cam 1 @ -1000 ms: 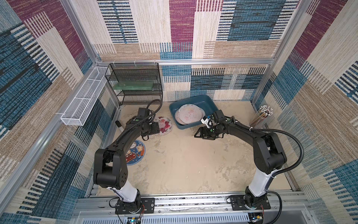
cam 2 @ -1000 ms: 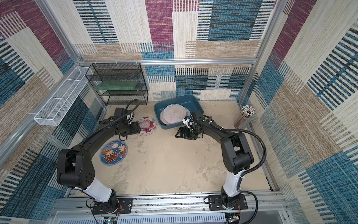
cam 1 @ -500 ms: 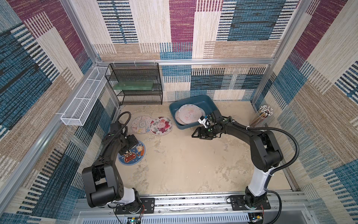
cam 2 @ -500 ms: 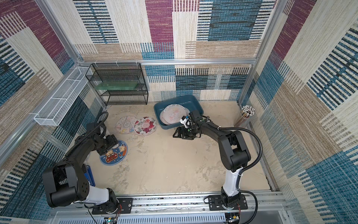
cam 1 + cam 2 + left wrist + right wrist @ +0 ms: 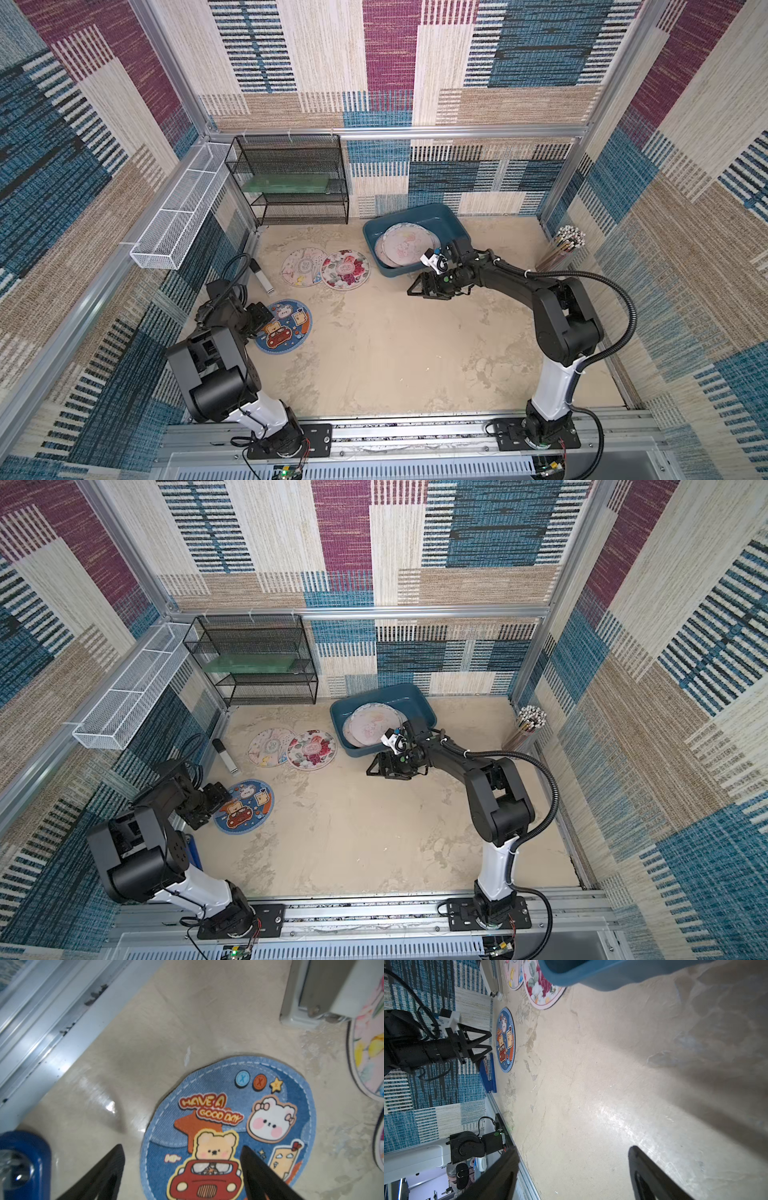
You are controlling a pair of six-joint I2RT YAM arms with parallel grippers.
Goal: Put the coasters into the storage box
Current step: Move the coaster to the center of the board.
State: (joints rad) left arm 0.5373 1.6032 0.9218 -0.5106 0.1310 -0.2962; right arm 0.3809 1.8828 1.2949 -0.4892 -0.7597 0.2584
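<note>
Open-jawed, the left gripper point(image 5: 182, 1147) hovers at the edge of the blue coaster point(image 5: 228, 1124), one finger over its print and the other over bare table point(image 5: 124, 1064). Being round, the coaster has no long axis; it looks thin, cloth-like and flush with the rough surface. The right gripper point(image 5: 415, 286), also open and empty, sits just beside the storage box point(image 5: 453, 220), so the left arm is nearer. A pale coaster point(image 5: 302, 267) and a flowered coaster point(image 5: 345, 269) overlap near the box, and stacked coasters point(image 5: 405, 245) lie inside it.
</note>
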